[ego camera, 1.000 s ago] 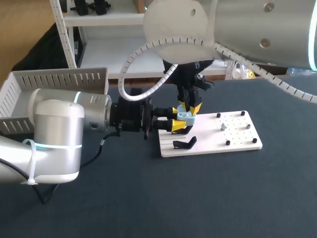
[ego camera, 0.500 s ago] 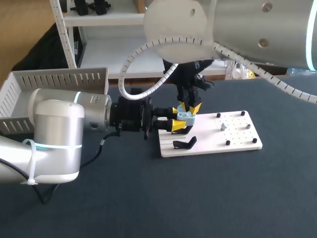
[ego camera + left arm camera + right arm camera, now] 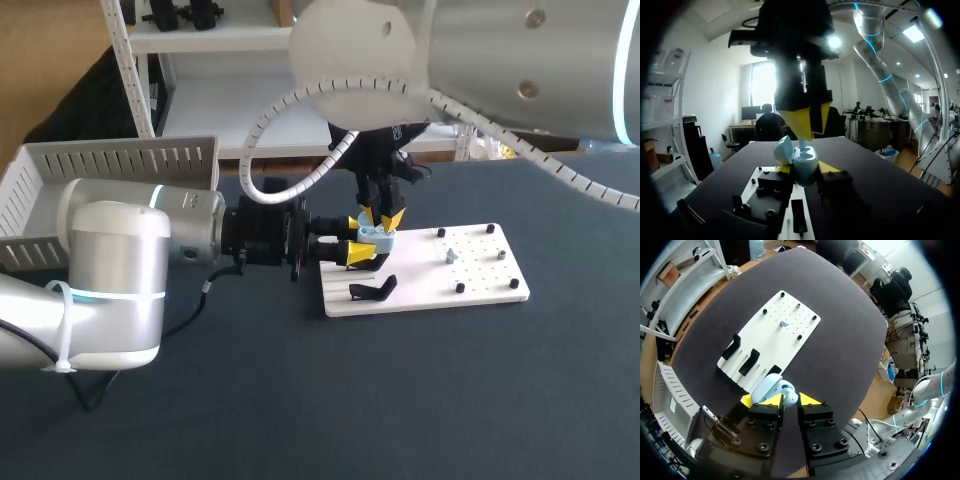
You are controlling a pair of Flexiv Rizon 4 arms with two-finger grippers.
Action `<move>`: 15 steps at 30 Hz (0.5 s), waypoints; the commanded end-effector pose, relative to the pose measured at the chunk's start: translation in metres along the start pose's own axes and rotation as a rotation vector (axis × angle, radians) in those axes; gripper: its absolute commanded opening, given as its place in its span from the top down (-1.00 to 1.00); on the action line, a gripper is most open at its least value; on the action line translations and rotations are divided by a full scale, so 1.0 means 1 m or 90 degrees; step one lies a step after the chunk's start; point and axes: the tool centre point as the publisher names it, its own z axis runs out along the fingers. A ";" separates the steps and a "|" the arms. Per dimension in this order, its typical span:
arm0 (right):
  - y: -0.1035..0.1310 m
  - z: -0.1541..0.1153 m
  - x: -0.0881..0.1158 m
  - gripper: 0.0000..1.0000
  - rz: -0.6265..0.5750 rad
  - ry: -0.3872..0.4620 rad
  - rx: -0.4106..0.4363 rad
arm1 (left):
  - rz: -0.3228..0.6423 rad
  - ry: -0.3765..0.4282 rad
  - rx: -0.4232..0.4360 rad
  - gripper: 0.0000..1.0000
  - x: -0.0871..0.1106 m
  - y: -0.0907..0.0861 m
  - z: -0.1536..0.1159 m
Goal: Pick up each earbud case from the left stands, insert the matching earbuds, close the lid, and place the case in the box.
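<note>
Earbud case [image 3: 377, 238], pale blue, hangs just above the left part of the white board [image 3: 480, 285], clamped in our left gripper [image 3: 805, 169]. That gripper's two yellow tips press on the case from opposite sides. The lid [image 3: 784, 150] stands tipped open to one side, so the cavity faces up.

Nearest to us, our left arm [image 3: 120, 270] comes in from the left and lies low across the dark table [image 3: 300, 400], its wrist pointing toward the board. At the board's near edge a black stand [image 3: 373, 290] sits with nothing on it, just in front of the held case.

Directly over the case our right gripper [image 3: 383, 216] points straight down, at the end of our right arm [image 3: 500, 60], which comes in from above and to the right. Its fingers are drawn narrow, the yellow tips a small gap apart. They pinch a small pale earbud [image 3: 802, 145], whose end shows just below the tips, at the mouth of the open case. We cannot tell how far into the case it reaches.

Further right on the board, several short black pegs [image 3: 460, 287] stand apart from one another. Among them is a small pale-blue piece [image 3: 451, 255], well clear of both grippers. At the far left of the table stands the white slatted box [image 3: 110, 160], well apart from the board.
</note>
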 end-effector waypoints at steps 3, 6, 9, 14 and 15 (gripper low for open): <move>0.002 0.002 -0.001 1.00 0.002 0.001 0.003 | 0.000 0.001 -0.001 1.00 0.000 0.001 0.001; 0.002 0.003 -0.002 1.00 0.003 0.003 0.005 | 0.000 0.001 -0.001 1.00 0.000 0.001 0.001; 0.002 0.003 -0.002 1.00 0.004 0.004 0.006 | 0.000 0.001 -0.001 1.00 0.000 0.001 0.001; 0.002 0.005 -0.002 1.00 0.004 0.003 0.007 | 0.000 0.001 -0.001 1.00 0.000 0.001 0.001; 0.002 0.005 -0.002 1.00 0.004 0.003 0.007 | 0.000 0.001 -0.001 1.00 0.000 0.001 0.001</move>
